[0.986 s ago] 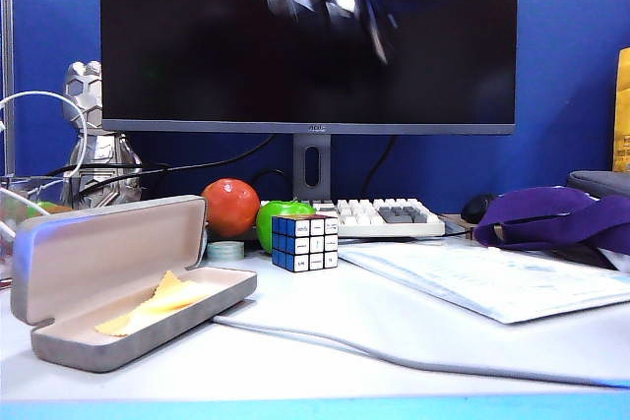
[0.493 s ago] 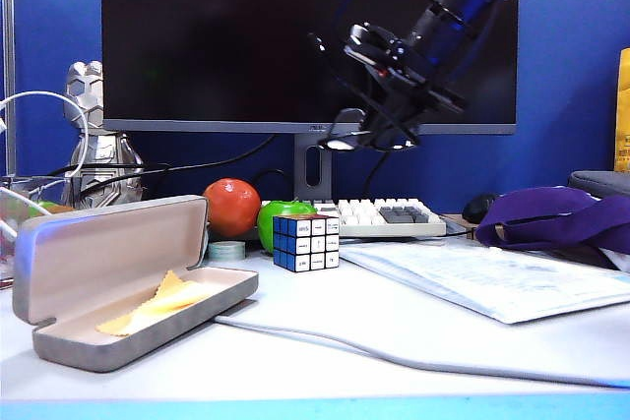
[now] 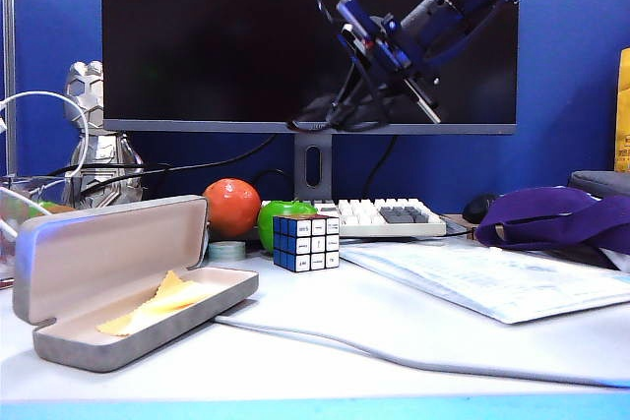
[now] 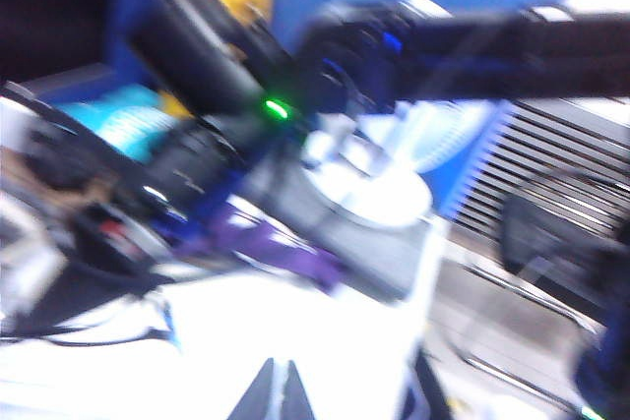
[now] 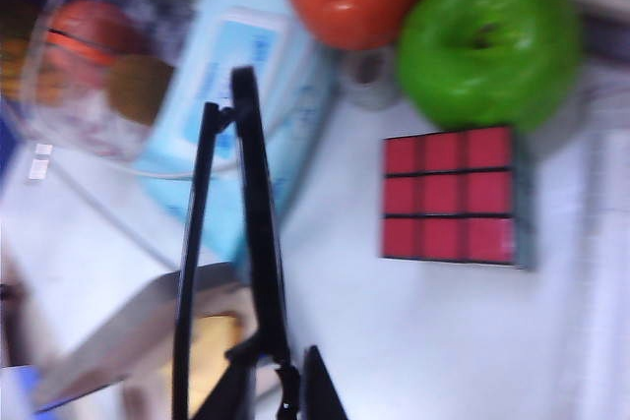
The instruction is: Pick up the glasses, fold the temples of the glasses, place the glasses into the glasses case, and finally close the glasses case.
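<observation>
Glasses [image 5: 251, 243], thin and black with slim unfolded temples [image 5: 192, 272], sat clamped in the right gripper [image 3: 366, 38] high before the dark monitor [image 3: 197, 36]. Lower left, the grey fabric-textured glasses case [image 3: 89, 346] lay open. Blur hid the left gripper's [image 4: 277, 392] state.

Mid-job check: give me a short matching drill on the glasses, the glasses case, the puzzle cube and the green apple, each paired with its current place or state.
Things:
1. glasses
2. glasses case
3. puzzle cube
4. green apple

Places or states:
A. on the table in front of the fruit
B. lid open, yellow cloth inside
C. held up in the air by the right claw, in front of the monitor
D. beside the red fruit, next to the keyboard

Pairs: 1-C, 2-B, 3-A, 4-D
</observation>
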Robot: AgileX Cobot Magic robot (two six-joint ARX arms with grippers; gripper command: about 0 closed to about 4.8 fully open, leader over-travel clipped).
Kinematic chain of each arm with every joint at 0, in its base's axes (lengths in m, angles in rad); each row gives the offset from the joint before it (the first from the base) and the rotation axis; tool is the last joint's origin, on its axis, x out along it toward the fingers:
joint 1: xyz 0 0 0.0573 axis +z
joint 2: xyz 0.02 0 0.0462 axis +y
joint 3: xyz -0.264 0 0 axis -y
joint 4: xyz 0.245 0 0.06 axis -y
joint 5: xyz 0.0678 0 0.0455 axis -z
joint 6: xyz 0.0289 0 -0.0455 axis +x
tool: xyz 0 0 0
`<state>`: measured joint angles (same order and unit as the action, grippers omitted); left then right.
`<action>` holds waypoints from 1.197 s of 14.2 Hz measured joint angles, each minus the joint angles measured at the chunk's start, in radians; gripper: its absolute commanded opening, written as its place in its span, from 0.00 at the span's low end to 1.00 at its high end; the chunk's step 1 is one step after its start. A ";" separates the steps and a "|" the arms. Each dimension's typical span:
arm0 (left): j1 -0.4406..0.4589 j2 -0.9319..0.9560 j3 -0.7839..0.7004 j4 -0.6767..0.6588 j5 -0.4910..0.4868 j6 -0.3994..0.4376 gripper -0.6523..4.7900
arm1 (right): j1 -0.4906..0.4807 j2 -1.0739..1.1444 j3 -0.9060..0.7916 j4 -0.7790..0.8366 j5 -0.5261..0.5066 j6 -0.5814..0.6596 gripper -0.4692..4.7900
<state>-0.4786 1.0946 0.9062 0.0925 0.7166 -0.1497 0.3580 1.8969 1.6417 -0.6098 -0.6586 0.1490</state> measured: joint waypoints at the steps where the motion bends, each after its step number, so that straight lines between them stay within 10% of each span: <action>1: 0.000 0.000 0.000 -0.010 0.052 0.000 0.11 | 0.003 0.000 0.000 0.012 -0.035 0.029 0.08; 6: -0.013 0.052 0.000 0.023 0.128 0.000 0.11 | 0.072 -0.001 0.000 0.097 -0.114 0.087 0.08; 13: -0.014 0.090 0.000 0.072 -0.047 0.004 0.11 | 0.111 -0.114 0.001 0.156 -0.181 0.115 0.08; 17: -0.014 0.090 0.000 0.071 -0.032 0.004 0.11 | 0.109 -0.114 0.003 0.037 0.337 -0.086 0.08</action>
<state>-0.4923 1.1843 0.9062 0.1631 0.6849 -0.1459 0.4667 1.7828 1.6444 -0.5732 -0.3218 0.0631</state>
